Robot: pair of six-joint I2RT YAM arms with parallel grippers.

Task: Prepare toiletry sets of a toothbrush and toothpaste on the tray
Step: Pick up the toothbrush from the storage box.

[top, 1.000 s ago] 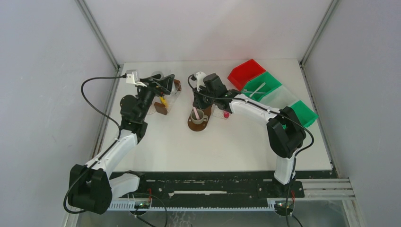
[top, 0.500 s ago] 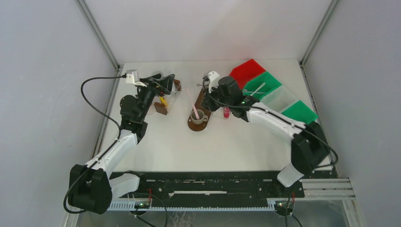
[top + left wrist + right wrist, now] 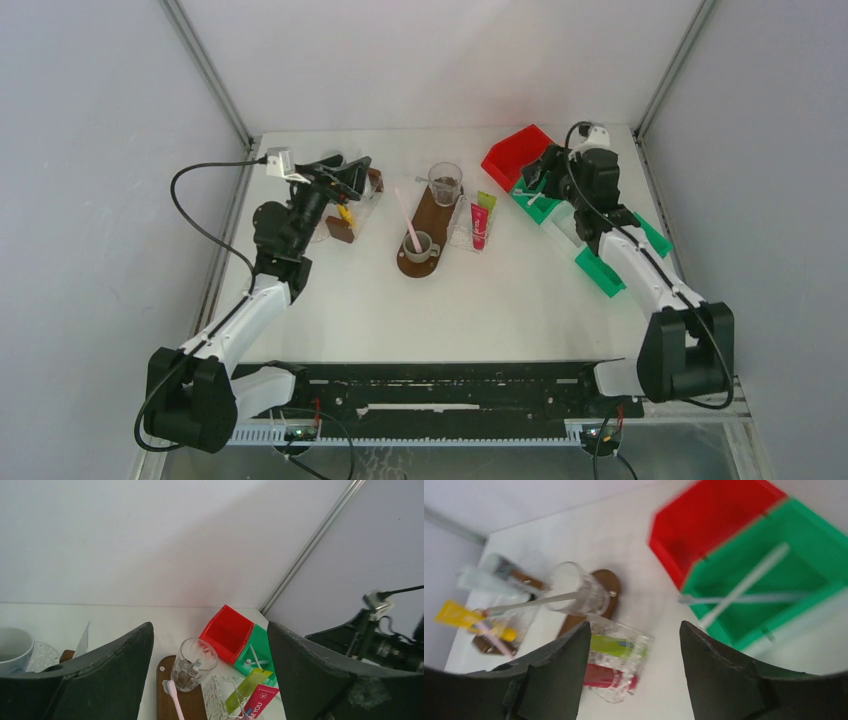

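Toothpaste, a green tube [image 3: 485, 203] and a pink tube [image 3: 479, 229], lies in a clear dish [image 3: 462, 236] just right of the brown tray [image 3: 431, 205], mid-worktop toward the far edge. On the tray stand a glass [image 3: 445, 183] and a mug [image 3: 421, 246] with a pink toothbrush [image 3: 407, 222] leaning out. The left gripper [image 3: 352, 178], jaws apart, hangs over a second tray [image 3: 341, 230] near the left edge. The right gripper [image 3: 537, 182] hangs over a green bin [image 3: 543, 207] beside a red bin [image 3: 512, 152] near the far right corner.

From the left wrist, the fingers [image 3: 100, 670] stand wide with nothing between them. Beyond them are the glass, the brush head and both tubes, the pink one lettered "YOU".

The right wrist view is blurred. Its fingers [image 3: 734, 675] are spread and empty, white toothbrushes [image 3: 744, 585] lie crossed in the green bin, and a yellow tube [image 3: 458, 616] lies far left.
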